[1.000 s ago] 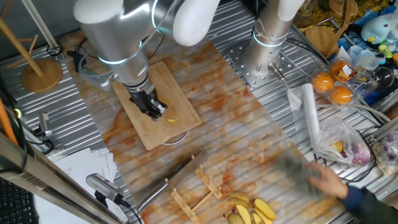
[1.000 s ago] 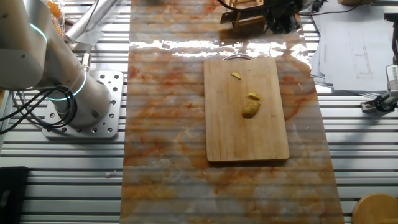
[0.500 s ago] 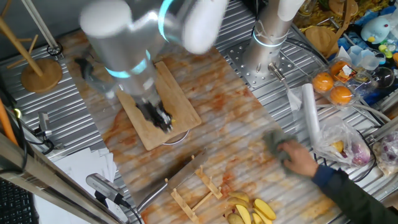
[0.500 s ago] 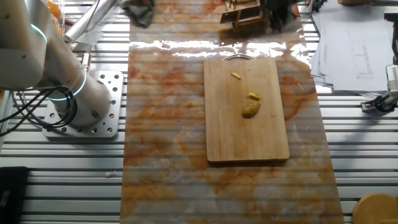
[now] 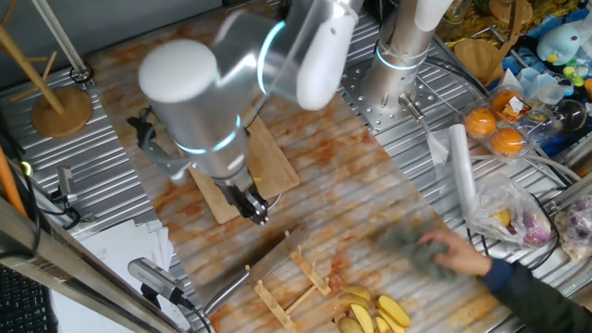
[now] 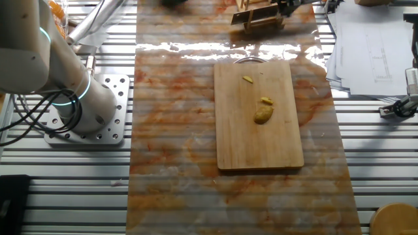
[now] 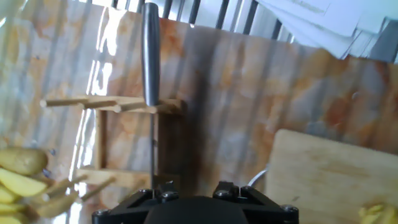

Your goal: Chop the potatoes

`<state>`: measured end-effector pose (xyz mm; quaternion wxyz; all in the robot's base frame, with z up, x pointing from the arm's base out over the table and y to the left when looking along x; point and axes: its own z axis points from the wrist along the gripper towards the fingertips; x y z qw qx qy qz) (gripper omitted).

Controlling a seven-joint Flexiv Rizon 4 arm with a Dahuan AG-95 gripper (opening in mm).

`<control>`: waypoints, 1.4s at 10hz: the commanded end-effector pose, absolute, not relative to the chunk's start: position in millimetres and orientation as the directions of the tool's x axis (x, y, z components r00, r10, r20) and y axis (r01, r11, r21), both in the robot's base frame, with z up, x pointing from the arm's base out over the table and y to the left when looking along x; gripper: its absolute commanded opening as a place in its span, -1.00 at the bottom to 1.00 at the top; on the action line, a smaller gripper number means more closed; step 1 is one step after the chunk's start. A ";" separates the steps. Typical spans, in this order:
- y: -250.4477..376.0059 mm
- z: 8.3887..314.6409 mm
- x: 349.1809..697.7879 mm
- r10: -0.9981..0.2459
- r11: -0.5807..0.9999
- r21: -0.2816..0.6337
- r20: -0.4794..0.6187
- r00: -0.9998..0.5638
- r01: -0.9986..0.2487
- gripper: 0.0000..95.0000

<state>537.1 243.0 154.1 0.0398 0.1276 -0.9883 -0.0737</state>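
Arm moved off board; potatoes: small yellow lump + 2 slices.

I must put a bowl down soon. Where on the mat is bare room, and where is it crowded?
Bare: the mat between the robot base and the cutting board, and below the board. Crowded: the far end, with wooden rack, knife, and a person's hand wiping.

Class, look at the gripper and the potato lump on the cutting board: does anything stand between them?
Nothing visible does. The potato lump lies bare on the cutting board, with only small slices beside it. The gripper hangs past the board's edge, facing the knife on its rack.
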 end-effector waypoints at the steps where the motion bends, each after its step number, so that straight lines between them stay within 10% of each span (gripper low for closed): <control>1: 253.9 146.4 537.3 -0.241 0.959 0.168 0.065 -0.968 -0.227 -0.20; 2: 258.6 144.2 536.5 -0.235 0.960 0.169 0.066 -0.970 -0.221 -0.60; 9: 261.3 143.4 535.9 -0.276 0.949 0.163 0.019 -0.961 -0.269 -0.60; 10: 261.3 143.4 535.9 -0.296 0.943 0.165 0.015 -0.955 -0.289 -0.20; 14: 261.3 143.4 535.9 -0.264 0.954 0.155 0.022 -0.964 -0.258 -0.20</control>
